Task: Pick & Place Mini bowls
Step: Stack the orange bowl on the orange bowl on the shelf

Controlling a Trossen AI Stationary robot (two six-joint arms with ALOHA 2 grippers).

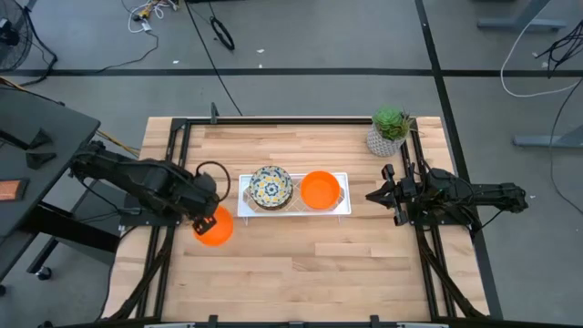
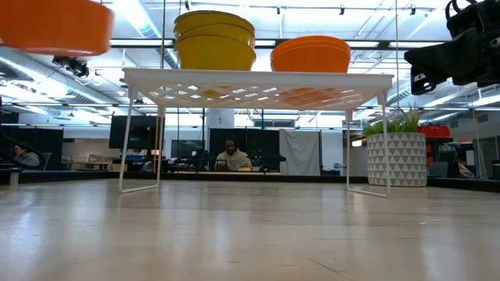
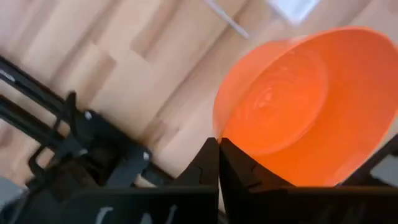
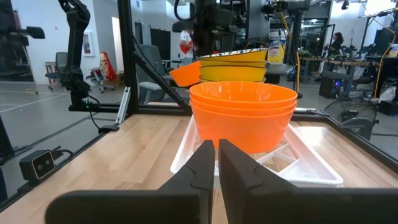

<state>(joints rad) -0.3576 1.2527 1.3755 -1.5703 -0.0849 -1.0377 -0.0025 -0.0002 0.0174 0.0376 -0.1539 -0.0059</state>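
Observation:
An orange mini bowl [image 1: 217, 230] hangs in the air at the table's left, with my left gripper [image 1: 202, 219] shut on it; the low view shows this bowl [image 2: 55, 27] high above the table top. A white wire rack [image 1: 246, 208] stands at the table's middle. On it rest a stack of floral bowls [image 1: 271, 187] and a stack of orange bowls [image 1: 320, 189]. My right gripper [image 1: 372, 194] waits level at the rack's right end, shut and touching nothing. My left gripper pinches the orange bowl's rim [image 3: 216, 132] between its two fingers, one finger [image 3: 239, 171] on the inner side of the wall and one outside. The fingers point down from above. The bowl hangs beside them, mouth up and a little tilted, lifted clear of the table.
A potted green plant [image 1: 390, 130] stands at the far right corner. The rack's thin legs [image 2: 123, 156] leave open room beneath it. Bare wooden table top [image 1: 301, 273] lies in front of the rack. A person [image 2: 230, 156] sits in the room behind.

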